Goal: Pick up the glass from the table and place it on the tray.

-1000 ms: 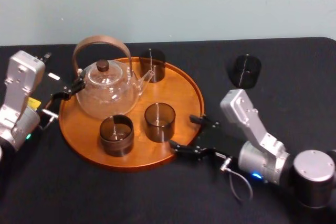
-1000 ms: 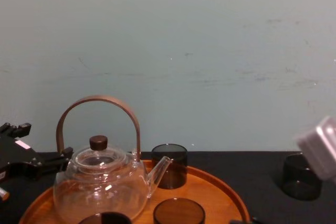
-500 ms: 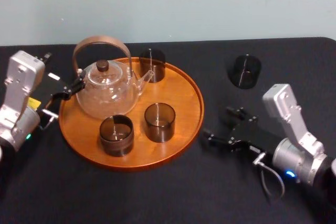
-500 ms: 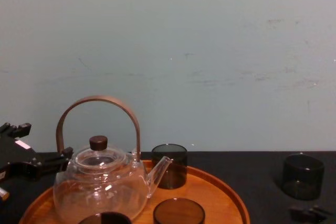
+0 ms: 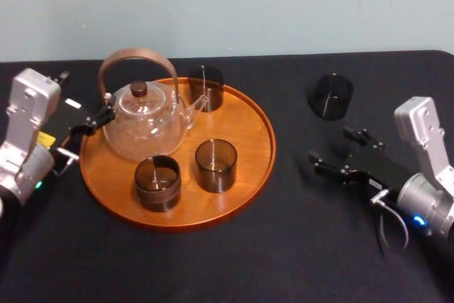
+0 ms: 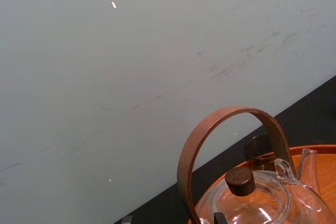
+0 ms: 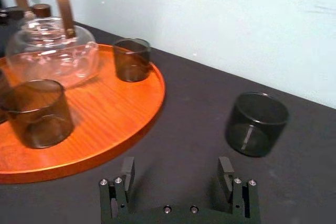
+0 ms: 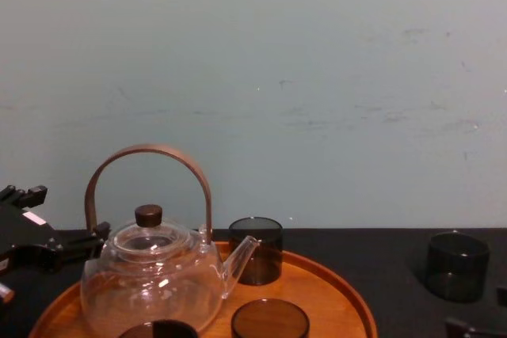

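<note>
Head cam: high, pitched forward-down; takes in whole tray (image 5: pixel 245 140), teapot (image 5: pixel 145 129), lone glass (image 5: pixel 330 95), table (image 5: pixel 284 260). Chest cam: low, near level across table; teapot side-on, wall (image 8: pixel 317 77) behind. Left wrist cam: rolled, table line slanted, close beside teapot, facing wall. Right wrist cam: low over table, close, facing lone glass and tray. All four share teapot; head, chest, right wrist share lone glass.

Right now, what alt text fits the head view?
The open right gripper is near a lone dark glass on the black table. Left of it, a round wooden tray holds a teapot and three dark glasses; the left gripper is beside the teapot.
</note>
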